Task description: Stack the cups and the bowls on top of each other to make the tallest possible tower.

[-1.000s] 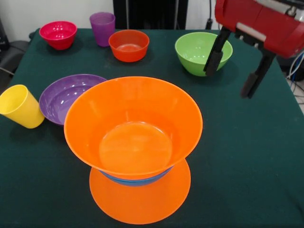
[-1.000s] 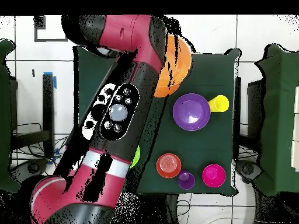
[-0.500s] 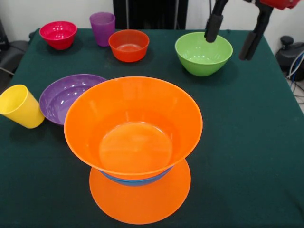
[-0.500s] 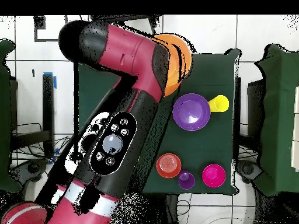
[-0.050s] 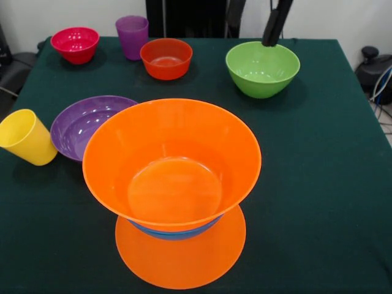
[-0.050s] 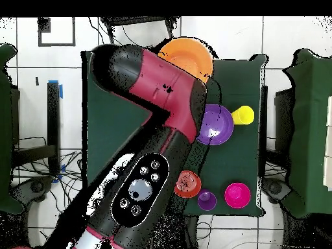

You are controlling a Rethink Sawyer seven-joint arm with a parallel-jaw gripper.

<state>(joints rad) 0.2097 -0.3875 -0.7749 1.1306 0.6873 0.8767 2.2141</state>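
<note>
While the tower (image 5: 174,190) stands near the front edge of the green surface (image 5: 318,184), it is only partly built. It consists, from the bottom up, of a large orange bowl turned rim down (image 5: 180,257), a blue bowl (image 5: 174,233) of which only a thin band shows, and a second large orange bowl (image 5: 171,162) sitting upright on top with nothing inside it. Whether anything else is hidden between these layers cannot be told.

Six pieces remain loose on the surface:
- green bowl (image 5: 262,68), toward the back on the right of the front view;
- orange-red bowl (image 5: 166,58), at the back centre;
- purple cup (image 5: 132,37), upright, just beside the orange-red bowl;
- pink-red bowl (image 5: 75,44), at the back left;
- wide purple bowl (image 5: 89,125), just beside the tower;
- yellow cup (image 5: 26,137), tilted, beside the wide purple bowl and close enough that they may touch.

No teal bowl is visible in either view.

Only one dark finger of the claw (image 5: 275,24) shows, at the top edge above the green bowl; nothing is seen in its grip, and it is wide open. In the overhead view the arm (image 6: 155,97) covers much of the surface.

Judgement: roughly a third of the work is done. The upright top bowl offers a ready seat for the next piece.
</note>
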